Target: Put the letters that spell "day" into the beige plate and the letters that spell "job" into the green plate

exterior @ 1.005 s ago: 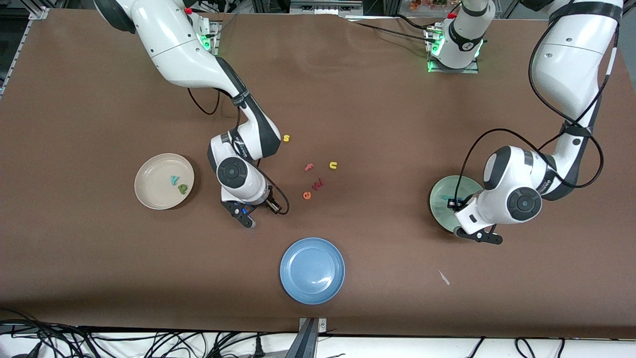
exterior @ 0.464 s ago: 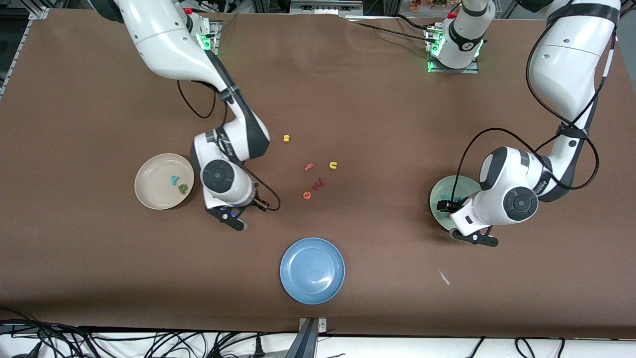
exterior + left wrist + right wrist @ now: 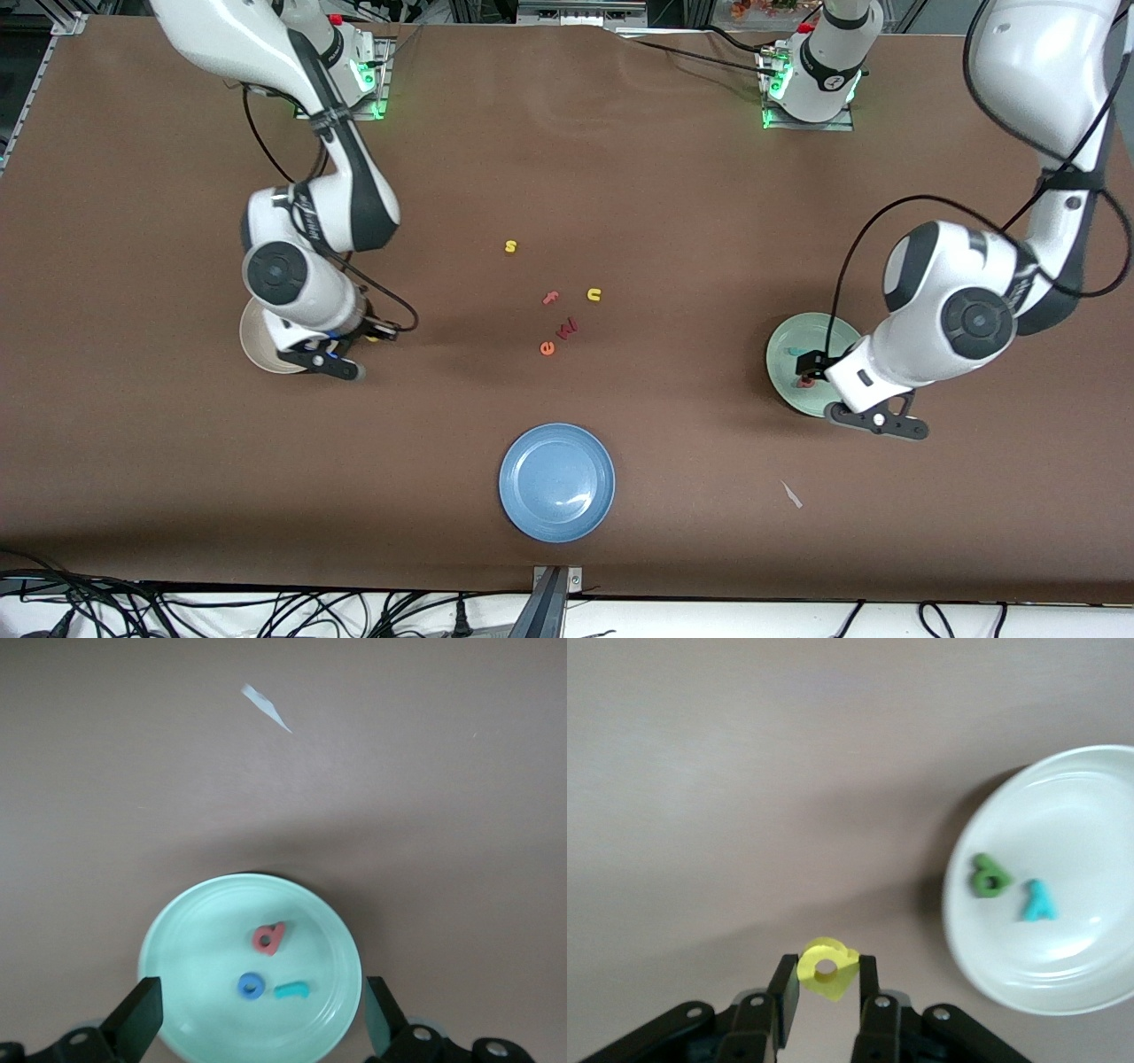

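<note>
My right gripper (image 3: 827,981) is shut on the yellow a (image 3: 827,968), held over the brown table just beside the beige plate (image 3: 1090,974). The green d (image 3: 990,875) and teal y (image 3: 1037,901) lie in that plate. In the front view the right arm covers most of the beige plate (image 3: 255,352), and the yellow a (image 3: 372,338) peeks out at the right gripper (image 3: 365,337). My left gripper (image 3: 261,1023) hangs open above the green plate (image 3: 177,930), which holds the pink b (image 3: 268,938), blue o (image 3: 251,986) and teal j (image 3: 291,991). The front view shows the left gripper (image 3: 811,368) over the green plate (image 3: 787,341).
A blue plate (image 3: 556,481) sits near the front camera. Loose letters lie mid-table: yellow s (image 3: 510,246), pink f (image 3: 550,298), yellow u (image 3: 594,294), red w (image 3: 568,328), orange e (image 3: 547,348). A white scrap (image 3: 791,494) lies nearer the camera than the green plate.
The right arm carried the yellow a toward the beige plate. The left gripper opened, left the pink b in the green plate and rose.
</note>
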Robot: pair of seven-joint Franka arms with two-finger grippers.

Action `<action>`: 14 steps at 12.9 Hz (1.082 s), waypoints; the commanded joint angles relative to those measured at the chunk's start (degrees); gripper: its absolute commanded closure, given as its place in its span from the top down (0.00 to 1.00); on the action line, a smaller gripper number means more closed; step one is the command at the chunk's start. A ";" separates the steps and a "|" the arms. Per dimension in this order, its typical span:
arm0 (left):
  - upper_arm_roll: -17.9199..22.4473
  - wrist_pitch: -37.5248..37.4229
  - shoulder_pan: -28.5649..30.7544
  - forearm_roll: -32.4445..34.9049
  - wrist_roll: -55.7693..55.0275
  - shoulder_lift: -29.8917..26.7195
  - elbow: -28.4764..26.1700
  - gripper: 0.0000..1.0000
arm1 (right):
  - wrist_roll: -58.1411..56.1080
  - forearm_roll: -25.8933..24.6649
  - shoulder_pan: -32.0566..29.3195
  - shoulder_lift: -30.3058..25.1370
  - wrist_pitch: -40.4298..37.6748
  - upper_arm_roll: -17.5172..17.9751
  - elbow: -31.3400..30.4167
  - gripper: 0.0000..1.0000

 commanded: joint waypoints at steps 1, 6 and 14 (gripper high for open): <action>-0.06 -8.76 1.29 -0.01 0.64 -6.47 2.33 1.00 | -7.74 -0.77 0.27 -7.06 6.32 -4.14 -12.56 0.07; 0.38 -22.94 1.29 -2.63 0.90 -12.72 10.43 1.00 | -21.04 0.02 -1.47 -4.97 9.94 -10.66 -15.05 0.44; 19.45 -20.15 -7.76 -15.66 0.81 -25.82 -5.71 1.00 | -15.07 0.55 -0.96 -3.64 -12.35 -9.08 1.28 1.00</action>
